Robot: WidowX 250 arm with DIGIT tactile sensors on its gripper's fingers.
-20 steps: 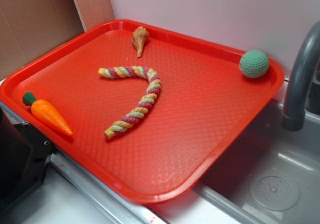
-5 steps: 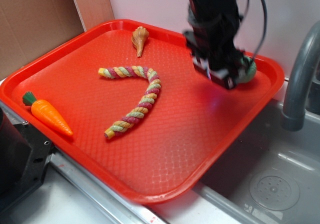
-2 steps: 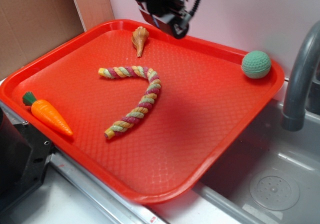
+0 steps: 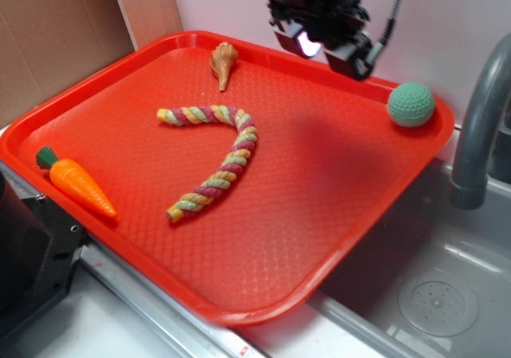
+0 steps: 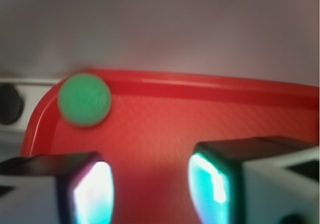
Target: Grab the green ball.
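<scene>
A red tray (image 4: 319,214) is carrying four small toys beside a sink.

With the gripper (image 4: 323,45) hovering over the tray's far edge, the green ball (image 4: 410,104) is sitting in the far corner just to one side of it, on the faucet side. The toy cone (image 4: 224,63) is lying near the far rim on the gripper's other side. The twisted rope (image 4: 218,155) is curving across the middle, nearer the camera than the gripper, and the toy carrot (image 4: 76,182) is resting well apart, by the opposite rim.

The gripper (image 4: 326,48) hangs above the far edge of the red tray (image 4: 263,294) with its jaws apart, and bare tray floor lies between it and the green ball (image 4: 410,104). The ball sits in the far right corner against the raised rim, with the wall just behind and the grey faucet (image 4: 479,126) near its right. The rope toy (image 4: 219,154), the cone (image 4: 224,64) and the carrot (image 4: 76,184) lie well apart to the left.
</scene>
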